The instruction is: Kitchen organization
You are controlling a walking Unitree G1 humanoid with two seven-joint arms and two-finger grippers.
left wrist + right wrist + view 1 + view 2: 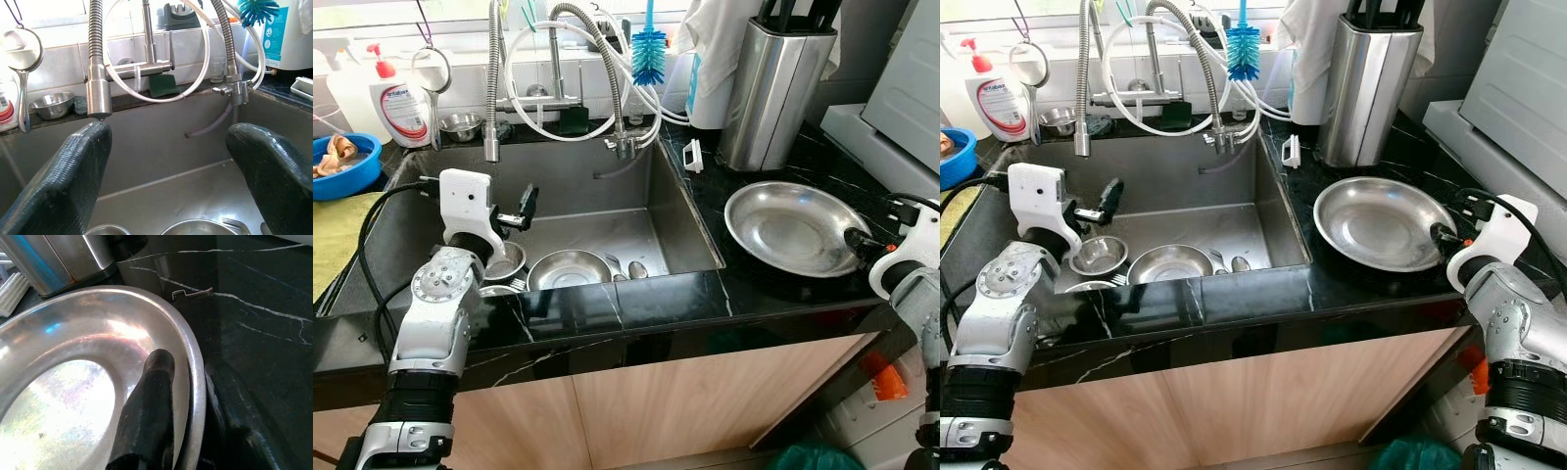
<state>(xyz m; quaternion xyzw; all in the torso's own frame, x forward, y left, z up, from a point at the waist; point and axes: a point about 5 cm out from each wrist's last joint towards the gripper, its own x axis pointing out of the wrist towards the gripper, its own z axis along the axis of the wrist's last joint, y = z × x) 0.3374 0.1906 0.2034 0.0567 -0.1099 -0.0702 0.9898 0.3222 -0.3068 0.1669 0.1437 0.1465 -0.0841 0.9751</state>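
Plate [795,227], wide and steel, is laid on the black counter [773,286] just beside the sink [568,211]. Its near rim is pinched by the right gripper [168,396], one finger inside, presumably for lifting. Over the sink's bowls [570,269], the left gripper [166,171] is held wide open.

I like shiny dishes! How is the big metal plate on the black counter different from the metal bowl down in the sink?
The wide, shallow steel plate lies on the black counter; the smaller, deeper steel bowl sits in the sink. The right claw grips the plate's rim; nothing touches the bowl. Both are round and shiny.
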